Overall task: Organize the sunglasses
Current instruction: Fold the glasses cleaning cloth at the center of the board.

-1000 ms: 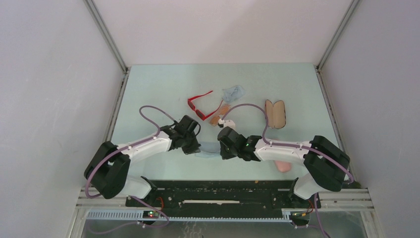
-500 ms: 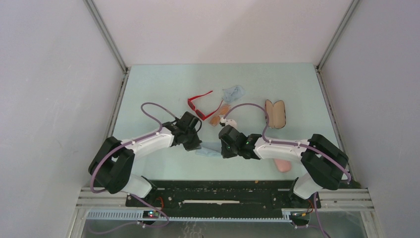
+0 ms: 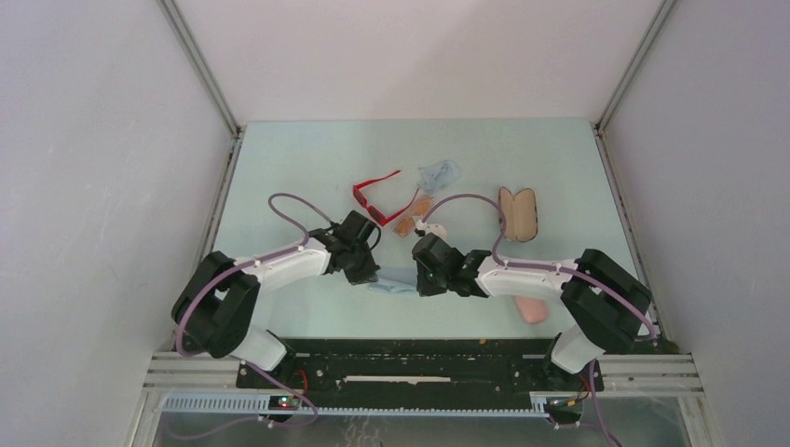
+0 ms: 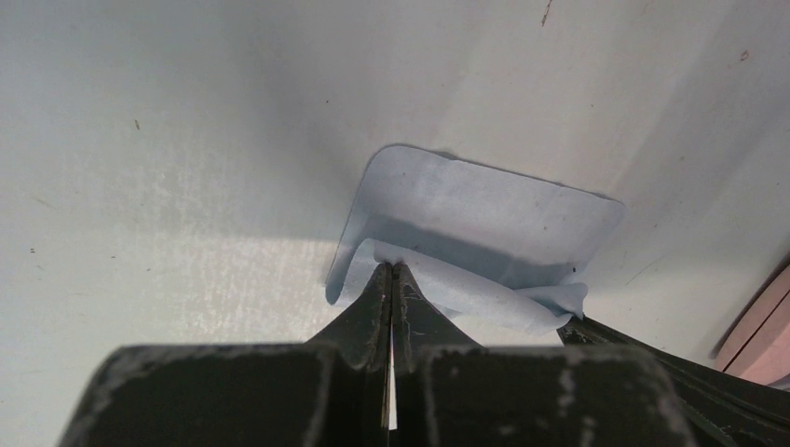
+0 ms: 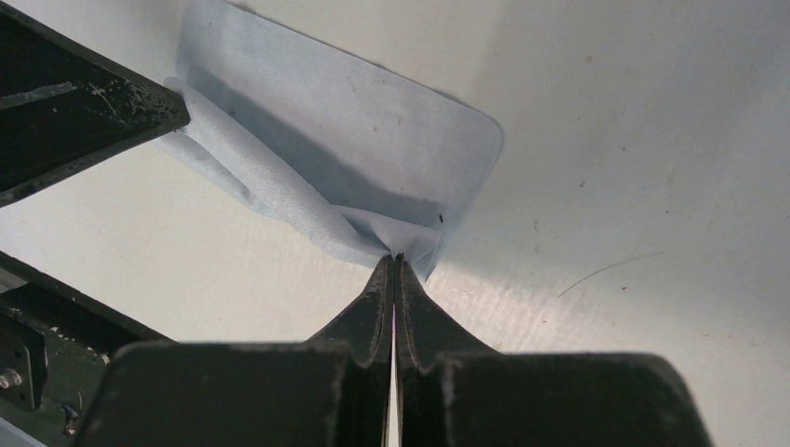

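Left jaws: pressed together, pinching one end of a pale blue cloth [image 4: 484, 214]. Right jaws: also pressed together, pinching the opposite end of the same cloth. The two sets of jaws face each other, low over the surface [image 3: 298, 158], and the cloth spans the gap between them.

The cloth is doubled over. Its lower layer lies flat on the surface and its upper layer rises into each set of tips. From the left wrist, a dark tip of the right jaws shows at the cloth's far corner, right of the left jaws.

Red sunglasses [image 3: 375, 199]: on the surface beyond the left jaws, on the side away from the arm bases. They are clear of both jaws, with at least one arm unfolded.

Orange sunglasses [image 3: 413, 216]: on the surface beyond the right jaws, just beside the red sunglasses. Whether the two touch, I cannot tell. Neither is gripped.

Second cloth [image 3: 438, 173]: crumpled, farther out than the orange sunglasses.

Open case [image 3: 517, 213]: off to the right of the right jaws and beyond them, both halves facing up.

Pink case [image 3: 531, 310]: behind the right jaws toward the bases, partly hidden by the right arm.
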`<state>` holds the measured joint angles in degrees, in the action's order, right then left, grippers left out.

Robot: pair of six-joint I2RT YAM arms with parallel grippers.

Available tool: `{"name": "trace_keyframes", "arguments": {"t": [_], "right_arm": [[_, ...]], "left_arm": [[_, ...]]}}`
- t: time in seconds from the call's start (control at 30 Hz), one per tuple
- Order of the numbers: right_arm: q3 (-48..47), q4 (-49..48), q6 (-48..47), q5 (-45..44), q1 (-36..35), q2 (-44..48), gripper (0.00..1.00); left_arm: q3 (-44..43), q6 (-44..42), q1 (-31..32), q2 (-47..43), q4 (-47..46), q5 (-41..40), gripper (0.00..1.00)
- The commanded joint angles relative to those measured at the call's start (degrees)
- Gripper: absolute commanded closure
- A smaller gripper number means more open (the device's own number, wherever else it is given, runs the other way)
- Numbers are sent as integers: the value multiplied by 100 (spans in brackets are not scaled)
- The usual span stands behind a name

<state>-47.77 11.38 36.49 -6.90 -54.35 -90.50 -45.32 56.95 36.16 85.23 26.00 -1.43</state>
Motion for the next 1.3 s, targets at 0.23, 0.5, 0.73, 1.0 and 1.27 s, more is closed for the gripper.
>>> {"name": "trace_keyframes", "arguments": {"t": [0.23, 0.5, 0.73, 1.0, 1.27], "right_arm": [[-191, -159, 106, 27, 165, -67, 97], [-292, -131, 79, 79, 227, -150, 94], [-327, 41, 122, -172, 284, 44, 77], [-325, 359, 118, -520, 293, 491, 65], [-323, 463, 202, -623, 293, 727, 64]], "left_arm": [[-399, -26, -56, 132, -148, -197, 100], [-389, 9, -57, 100, -126, -247, 100], [-407, 18, -57, 138, -113, -274, 100], [-483, 35, -57, 151, -55, -360, 100], [-578, 26, -57, -188, 189, -697, 79]]}}
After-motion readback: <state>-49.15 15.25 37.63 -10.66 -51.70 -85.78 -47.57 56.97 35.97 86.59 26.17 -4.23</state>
